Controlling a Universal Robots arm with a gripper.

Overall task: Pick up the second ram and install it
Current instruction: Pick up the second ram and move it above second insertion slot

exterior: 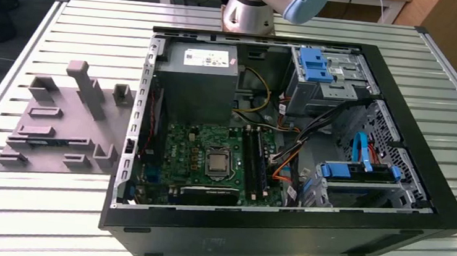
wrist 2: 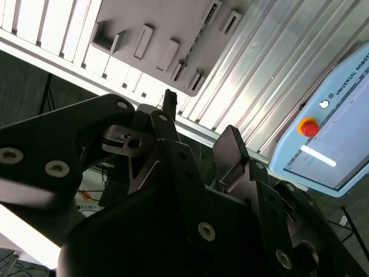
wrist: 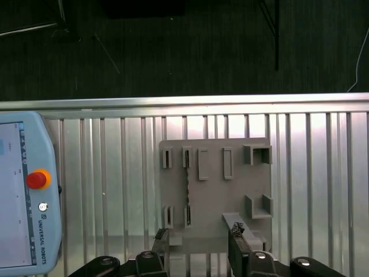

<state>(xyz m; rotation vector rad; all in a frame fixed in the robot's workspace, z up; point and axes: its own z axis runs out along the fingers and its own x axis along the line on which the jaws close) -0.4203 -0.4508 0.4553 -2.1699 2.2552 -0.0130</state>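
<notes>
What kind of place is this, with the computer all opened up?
Probably a robot lab or workshop: a robot arm stands by an open computer on a ribbed metal table, and there is a control tablet with a red button.

One computer case (exterior: pixel 285 238), one holder tray (wrist: pixel 213 196) (one ram stick (wrist: pixel 186 183)), one pendant (wrist: pixel 26 190)

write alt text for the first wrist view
A long thin dark circuit-board stick sits in a grey plastic holder plate on a ribbed metal table, the open black claw hovering over the plate's edge. A pale blue control tablet with a red button also shows.
</notes>
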